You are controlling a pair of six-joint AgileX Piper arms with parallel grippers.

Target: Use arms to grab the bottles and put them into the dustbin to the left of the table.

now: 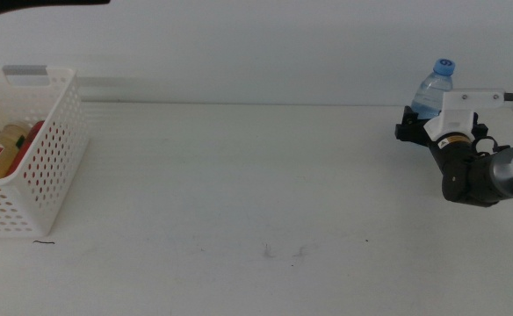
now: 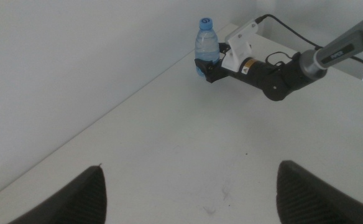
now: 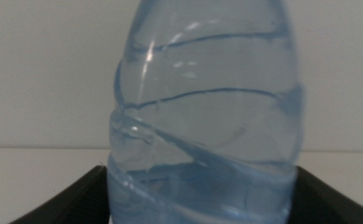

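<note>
A clear water bottle [image 1: 434,89] with a blue cap stands upright at the table's far right, near the back edge. My right gripper [image 1: 414,119] reaches it from the right, its jaws closing around the lower body. The right wrist view is filled by that bottle [image 3: 200,118] between the jaws of my right gripper [image 3: 200,199]. My left gripper [image 2: 191,199] is open and holds nothing; it hangs over the table far from the bottle [image 2: 206,42] and is out of the middle view. The white perforated dustbin [image 1: 54,154] stands at the left edge, holding a yellow bottle [image 1: 9,140] and a red can [image 1: 34,132].
The white table [image 1: 256,193] stretches between dustbin and bottle, with faint scuff marks [image 1: 283,253] near the front middle. A white wall runs along the table's back edge. The right arm's white wrist bracket [image 1: 467,104] and black cable sit beside the bottle.
</note>
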